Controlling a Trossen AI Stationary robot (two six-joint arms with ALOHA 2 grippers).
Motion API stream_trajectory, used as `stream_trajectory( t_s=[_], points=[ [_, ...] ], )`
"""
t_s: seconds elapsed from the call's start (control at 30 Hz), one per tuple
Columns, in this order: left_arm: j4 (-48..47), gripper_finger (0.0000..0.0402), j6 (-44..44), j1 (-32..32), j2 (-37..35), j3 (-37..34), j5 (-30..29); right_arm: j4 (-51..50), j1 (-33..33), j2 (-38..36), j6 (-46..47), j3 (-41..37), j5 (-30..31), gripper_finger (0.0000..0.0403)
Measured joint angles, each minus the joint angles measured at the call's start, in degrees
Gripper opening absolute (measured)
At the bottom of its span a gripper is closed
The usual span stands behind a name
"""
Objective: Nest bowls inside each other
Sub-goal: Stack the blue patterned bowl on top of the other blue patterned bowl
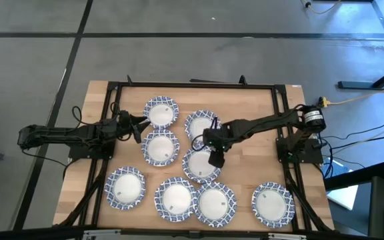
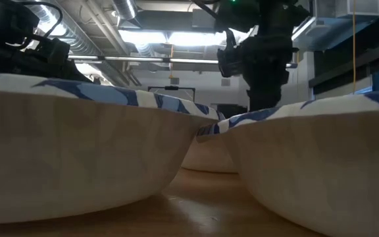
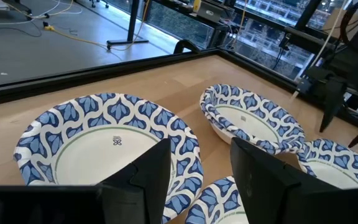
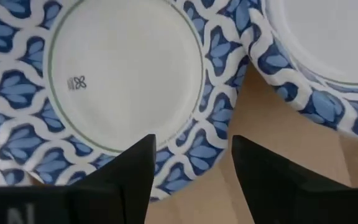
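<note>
Spread apart, the jaws of the right gripper (image 1: 213, 159) hang over the rim of the middle bowl (image 1: 201, 165), pinching nothing. Along the near edge of the table (image 1: 259, 117) sit four bowls in a row (image 1: 176, 198), their rims touching or just beside one another, with one set apart to the right (image 1: 271, 203). Farther back, the left gripper (image 1: 141, 127) waits with its jaws parted too, between the far left bowl (image 1: 161, 111) and the bowl just nearer (image 1: 160, 148). Another bowl (image 1: 199, 125) lies under the right arm.
</note>
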Motion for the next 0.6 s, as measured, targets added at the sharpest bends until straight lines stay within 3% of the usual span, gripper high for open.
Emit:
stream_trajectory(
  t_s=[0.37, 0.6],
  points=[
    [0.0, 0.0160, 0.0, 0.0, 0.0, 0.0, 0.2, -0.3, 2.8, 0.0, 11.6, 0.0, 7.9, 0.0213],
    [-0.2, 0.0160, -0.1, 0.0, 0.0, 0.0, 3.6, -0.2, 3.1, 0.0, 16.8, -5.0, 7.2, 0.0213]
  ],
)
